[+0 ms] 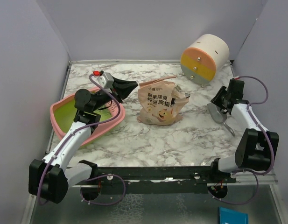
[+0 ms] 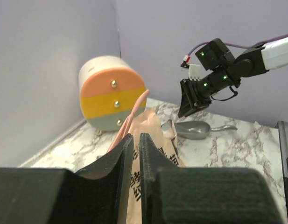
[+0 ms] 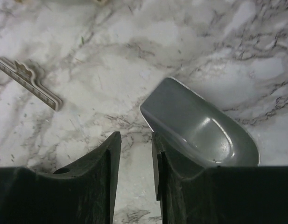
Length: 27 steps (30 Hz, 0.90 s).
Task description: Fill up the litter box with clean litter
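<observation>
Looking down from above, the pink plastic litter box [image 1: 66, 112] is sitting at the left edge of the marble counter [image 1: 181, 140]. Its yellow-green inside is showing no granules, and the crinkled tan pouch [image 1: 160, 105] of clean litter is standing mid-counter. The left gripper [image 1: 130, 86] is hovering just beside the pouch's top.

In the left wrist view its jaws are sitting almost together on nothing, with a pink strip [image 2: 134, 112] running alongside. Biting the soft film squarely, below that top, is probably the wisest approach.

In the right wrist view the right gripper [image 3: 134, 154] is hanging narrowly apart and empty beside the smooth grey metal scoop [image 3: 200, 126].
</observation>
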{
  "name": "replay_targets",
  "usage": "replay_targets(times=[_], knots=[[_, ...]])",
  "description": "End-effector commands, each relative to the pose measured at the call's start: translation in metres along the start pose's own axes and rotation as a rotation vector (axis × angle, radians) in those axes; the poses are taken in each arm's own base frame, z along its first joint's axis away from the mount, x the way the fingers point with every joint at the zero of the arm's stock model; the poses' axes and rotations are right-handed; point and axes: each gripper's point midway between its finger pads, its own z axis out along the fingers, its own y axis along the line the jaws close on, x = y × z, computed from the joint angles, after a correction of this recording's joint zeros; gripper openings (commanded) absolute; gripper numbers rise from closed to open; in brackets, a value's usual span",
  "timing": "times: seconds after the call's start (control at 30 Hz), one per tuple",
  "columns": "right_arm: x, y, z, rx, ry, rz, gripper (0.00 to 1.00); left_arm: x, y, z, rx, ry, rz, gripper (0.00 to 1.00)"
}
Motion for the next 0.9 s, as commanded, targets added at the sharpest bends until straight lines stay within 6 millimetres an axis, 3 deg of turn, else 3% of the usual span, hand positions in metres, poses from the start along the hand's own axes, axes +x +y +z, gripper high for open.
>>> replay_targets(times=[0.0,0.23,0.43,0.57,0.87], knots=[[0.008,0.0,0.014,-0.003,-0.003,0.038,0.33,0.026,0.012,-0.003,-0.065,0.12,-0.063,0.17],[0.044,-0.048,0.031,0.194,0.071,-0.042,0.42,0.034,0.007,0.004,-0.009,0.157,-0.138,0.17],[0.057,-0.05,0.039,0.184,0.092,-0.032,0.42,0.034,0.006,0.004,-0.006,0.164,-0.139,0.16],[0.047,-0.059,0.028,0.242,0.022,0.011,0.42,0.036,0.007,0.004,-0.012,0.171,-0.143,0.17],[-0.005,-0.081,-0.019,0.412,-0.208,0.037,0.43,0.036,0.007,0.003,-0.008,0.172,-0.143,0.17]])
